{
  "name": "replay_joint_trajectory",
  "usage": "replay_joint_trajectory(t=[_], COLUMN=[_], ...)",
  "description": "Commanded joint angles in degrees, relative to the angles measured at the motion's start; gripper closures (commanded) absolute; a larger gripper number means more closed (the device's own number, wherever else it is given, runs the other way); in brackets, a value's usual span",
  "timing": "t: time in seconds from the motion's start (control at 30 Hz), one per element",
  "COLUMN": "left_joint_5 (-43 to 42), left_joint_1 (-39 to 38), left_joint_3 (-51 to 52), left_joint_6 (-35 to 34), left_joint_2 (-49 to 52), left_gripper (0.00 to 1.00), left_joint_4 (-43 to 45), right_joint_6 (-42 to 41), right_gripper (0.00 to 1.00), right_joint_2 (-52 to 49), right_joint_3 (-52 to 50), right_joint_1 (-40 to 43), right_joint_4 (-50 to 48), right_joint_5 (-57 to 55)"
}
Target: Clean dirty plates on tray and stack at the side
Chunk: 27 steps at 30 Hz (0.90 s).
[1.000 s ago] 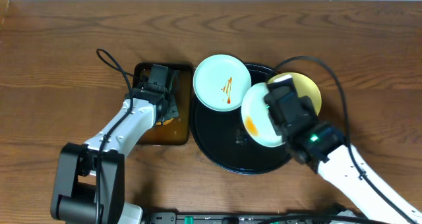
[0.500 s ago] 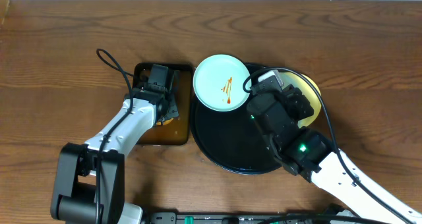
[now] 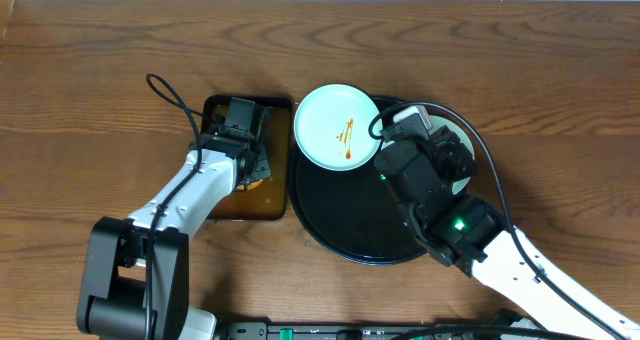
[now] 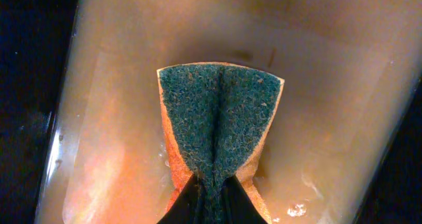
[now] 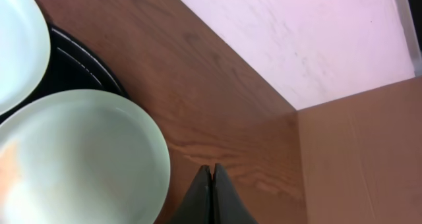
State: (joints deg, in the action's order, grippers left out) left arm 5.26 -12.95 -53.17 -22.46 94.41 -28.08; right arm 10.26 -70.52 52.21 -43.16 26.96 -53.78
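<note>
Dark wood-grain tabletop (image 3: 560, 80) fills my overhead view, with the black tray (image 3: 340, 215) at its middle. A sauced plate (image 3: 330, 130) lies on the tray's upper-left rim, uncovered and squiggled with orange. On the tray's right side, my right wrist view shows a pale plate (image 5: 79, 158), faintly smeared orange at its left edge. It lies flat, just left of the right gripper (image 5: 211, 184), whose tips are pressed together and empty. Being round, it has no long axis to line up with.

The left gripper (image 4: 211, 191) pinches a green-faced sponge (image 4: 221, 112) over murky liquid in the brown tray (image 3: 225, 205), just left of the black one. That puts it nearer the sauced plate, so I judge wiping falls to it.

The right arm (image 3: 430, 180) hangs over the tray's right half and hides whatever lies beneath from above. Bare wood beyond it looks free for stacking.
</note>
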Motion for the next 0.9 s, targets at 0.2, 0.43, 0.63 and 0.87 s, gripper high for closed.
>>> replay_joint_trajectory(t=[0.2,0.43,0.63,0.87], left_joint_5=[0.31,0.31,0.28,0.28], left_joint_1=[0.17,0.17,0.17,0.17], left_joint_3=[0.11,0.11,0.11,0.11], left_joint_6=[0.35,0.35,0.35,0.35], left_joint_2=[0.28,0.28,0.28,0.28], left_gripper=[0.92,0.92,0.92,0.92], left_joint_4=[0.07,0.04,0.07,0.07], right_joint_6=[-26.29,-26.53,-25.46,-18.91], right_gripper=[0.86,0.60,0.60,0.59], right_joint_2=[0.39,0.39,-1.86,-9.62], right_joint_3=[1.03,1.03,1.03,1.03], right_joint_1=[8.17,25.18,39.93,43.12], right_joint_4=[8.22,6.08,4.57,3.23], right_joint_5=[23.17,37.94,52.35,57.68])
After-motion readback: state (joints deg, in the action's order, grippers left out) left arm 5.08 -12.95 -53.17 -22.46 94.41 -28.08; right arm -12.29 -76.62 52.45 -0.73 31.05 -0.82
